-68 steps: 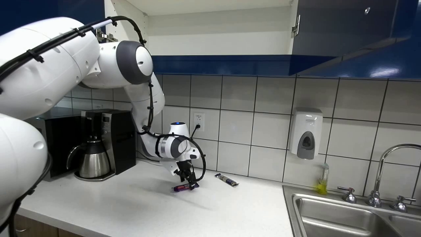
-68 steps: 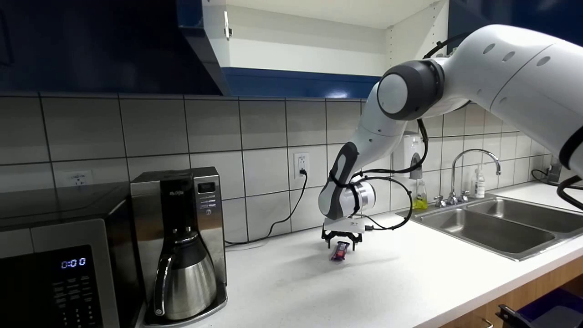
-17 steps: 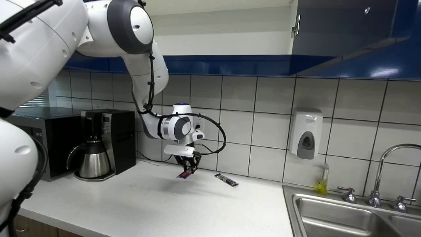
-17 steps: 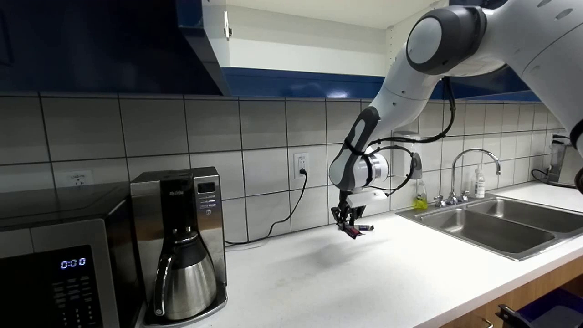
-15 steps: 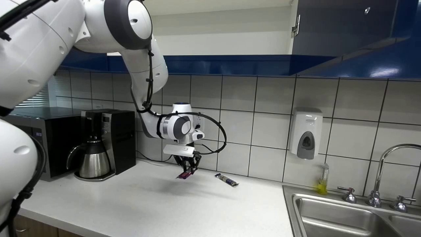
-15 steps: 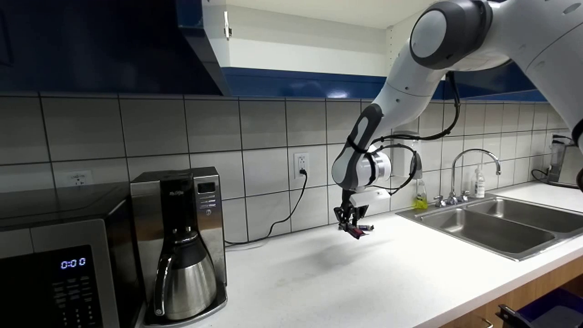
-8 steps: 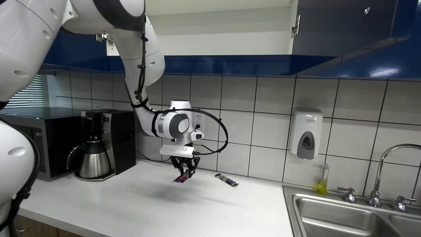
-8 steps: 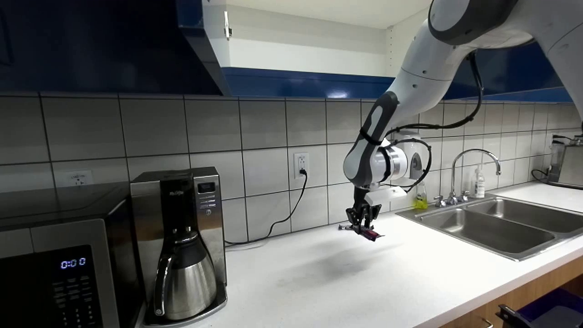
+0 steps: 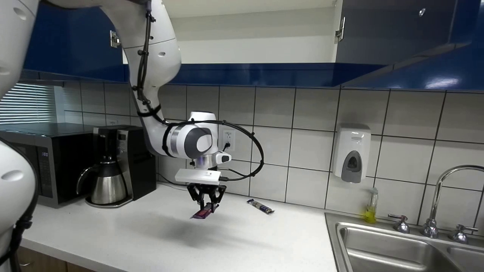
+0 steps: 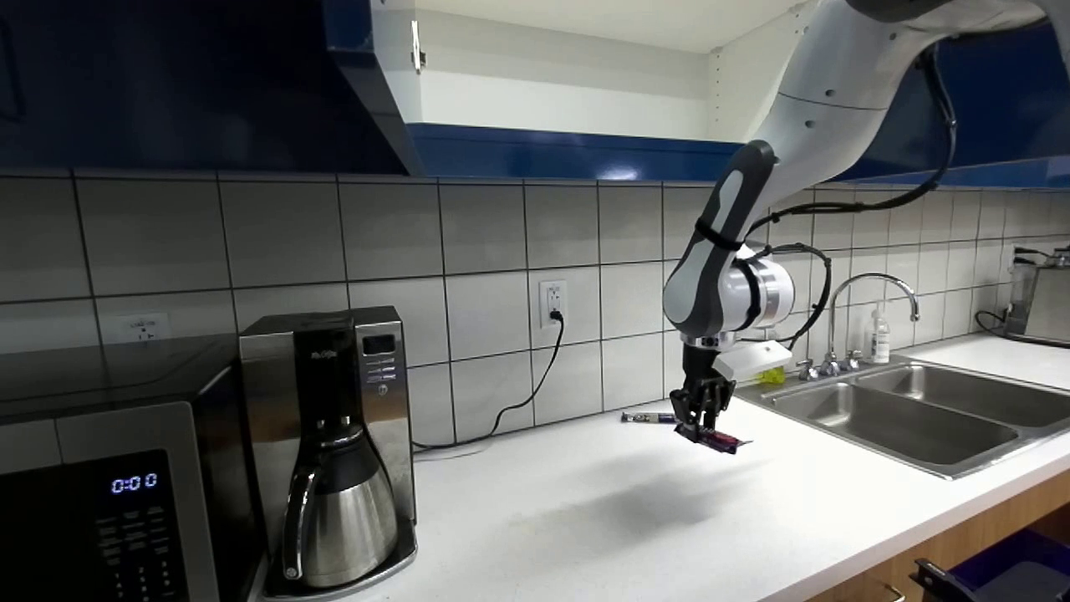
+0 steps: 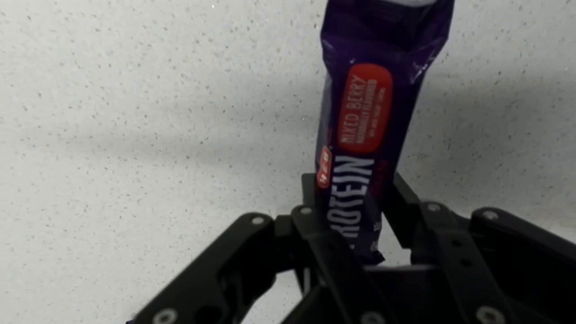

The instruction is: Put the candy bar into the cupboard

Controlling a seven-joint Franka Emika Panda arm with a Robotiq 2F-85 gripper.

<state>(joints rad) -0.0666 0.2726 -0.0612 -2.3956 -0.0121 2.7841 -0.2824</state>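
In an exterior view, the microwave (image 9: 72,162) is cut off at the left edge, the coffee maker (image 9: 136,162) just beside it. The arm (image 9: 160,41) partly hides the left end of the open cupboard (image 9: 257,45); below, the jaws are clamped on the candy bar (image 9: 203,213) — above the surface (image 9: 170,247), one tip cropped in the wrist view. Farther right lies another wrapped bar (image 9: 260,206) — lettering unreadable — then the sink (image 9: 336,241), cut off.

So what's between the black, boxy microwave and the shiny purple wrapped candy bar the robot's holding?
A black-and-silver coffee maker with a steel jug, then white countertop reaching under the candy bar, as an exterior view shows.
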